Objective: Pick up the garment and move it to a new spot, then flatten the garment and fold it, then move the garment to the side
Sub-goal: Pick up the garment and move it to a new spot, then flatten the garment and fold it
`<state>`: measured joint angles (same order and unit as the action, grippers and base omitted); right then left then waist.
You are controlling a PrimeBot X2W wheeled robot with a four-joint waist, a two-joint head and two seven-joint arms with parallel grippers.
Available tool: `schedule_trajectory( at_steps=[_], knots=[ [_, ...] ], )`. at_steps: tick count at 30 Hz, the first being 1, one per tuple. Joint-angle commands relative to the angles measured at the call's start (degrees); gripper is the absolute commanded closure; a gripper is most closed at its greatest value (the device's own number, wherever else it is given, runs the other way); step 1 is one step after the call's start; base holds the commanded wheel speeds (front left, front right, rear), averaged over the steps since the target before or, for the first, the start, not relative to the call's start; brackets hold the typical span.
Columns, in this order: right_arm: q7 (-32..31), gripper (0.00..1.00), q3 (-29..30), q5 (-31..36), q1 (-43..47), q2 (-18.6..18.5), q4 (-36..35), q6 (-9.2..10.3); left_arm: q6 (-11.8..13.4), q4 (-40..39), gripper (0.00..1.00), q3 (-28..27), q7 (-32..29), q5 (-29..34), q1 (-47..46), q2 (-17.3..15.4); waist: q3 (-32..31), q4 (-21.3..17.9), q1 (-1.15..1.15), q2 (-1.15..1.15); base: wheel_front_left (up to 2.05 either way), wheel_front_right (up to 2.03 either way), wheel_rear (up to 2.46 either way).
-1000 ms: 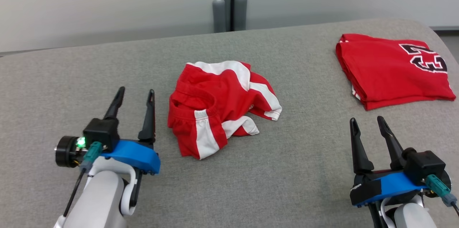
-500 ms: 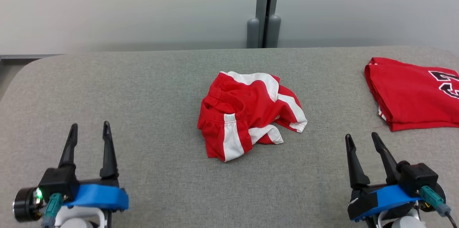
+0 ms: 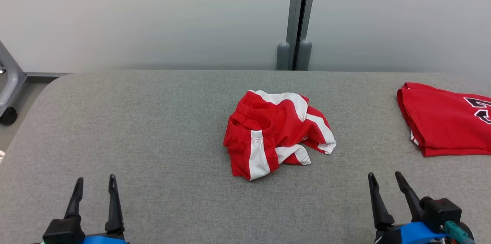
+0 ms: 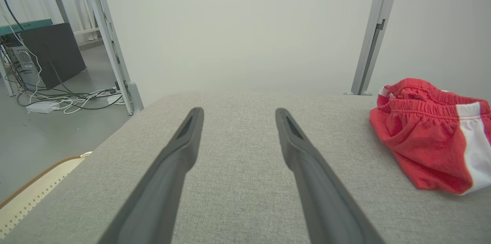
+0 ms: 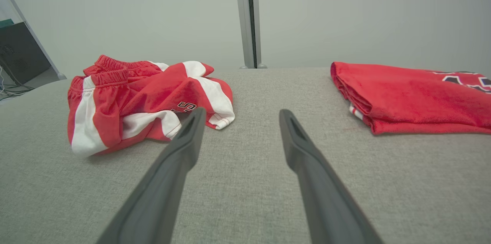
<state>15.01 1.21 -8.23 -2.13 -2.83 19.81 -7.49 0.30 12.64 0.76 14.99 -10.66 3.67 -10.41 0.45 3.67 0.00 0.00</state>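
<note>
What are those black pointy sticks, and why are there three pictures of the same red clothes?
The sticks are a robot's fingers. It has two arms, and each ends in a gripper with two long dark fingers. One picture comes from a camera on the robot's head, looking down at a grey padded table: the left gripper is at the lower left, the right gripper at the lower right. The other two pictures come from little cameras on each wrist, looking along that arm's own fingers. In the middle of the table lie crumpled red and white shorts. At the right side lies a neatly folded red shirt with black numbers. Both grippers are open and hold nothing; neither touches the clothes.
</note>
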Motion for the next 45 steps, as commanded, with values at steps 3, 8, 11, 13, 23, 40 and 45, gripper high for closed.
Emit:
schedule_trajectory(
  at_steps=[3, 8, 11, 13, 23, 40, 45],
  knots=[
    [0.24, 0.00, -0.46, -0.46, 1.55, -0.13, 0.95, -0.01, -1.18, 0.75, 0.00, 0.03, 0.27, 0.90, 0.65, 0.87, -0.59, 0.21, 0.00, 0.00, 0.00, 0.00, 0.00],
    [0.23, 0.00, -1.81, -0.91, 2.83, -0.13, 2.18, -0.01, -2.21, 1.84, 0.00, -0.34, 0.27, 1.85, 0.14, 1.68, -0.97, 0.23, 0.00, 0.00, 0.00, 0.00, 0.00],
    [0.24, 0.00, -2.31, -0.97, 2.75, -0.13, 2.43, -0.02, -2.79, 2.49, 0.00, -0.96, 0.27, 2.30, -0.28, 1.95, -1.11, -0.05, 0.00, 0.00, 0.00, 0.00, 0.00],
    [0.24, 0.00, -2.52, -1.21, 2.69, -0.13, 2.62, -0.01, -2.91, 2.73, 0.00, -1.27, 0.27, 2.59, -0.31, 2.17, -1.22, -0.27, 0.00, 0.00, 0.00, 0.00, 0.00],
    [0.24, 0.00, -3.10, -1.35, 2.33, -0.12, 2.78, -0.01, -3.99, 3.39, 0.00, -2.74, 0.27, 3.72, -0.88, 2.77, -1.48, -0.57, 0.00, 0.00, 0.00, 0.00, 0.00],
    [0.24, 0.00, -2.94, -1.46, 2.55, -0.12, 2.54, -0.01, -3.93, 2.08, 0.00, -3.09, 0.27, 5.52, 0.22, 4.20, -1.44, -0.52, 0.00, 0.00, 0.00, 0.00, 0.00],
    [0.24, 0.00, -2.93, -1.36, 2.62, -0.12, 2.41, -0.01, -4.03, 2.02, 0.00, -3.25, 0.27, 5.73, 0.32, 4.36, -1.28, -0.41, 0.00, 0.00, 0.00, 0.00, 0.00]
  ],
)
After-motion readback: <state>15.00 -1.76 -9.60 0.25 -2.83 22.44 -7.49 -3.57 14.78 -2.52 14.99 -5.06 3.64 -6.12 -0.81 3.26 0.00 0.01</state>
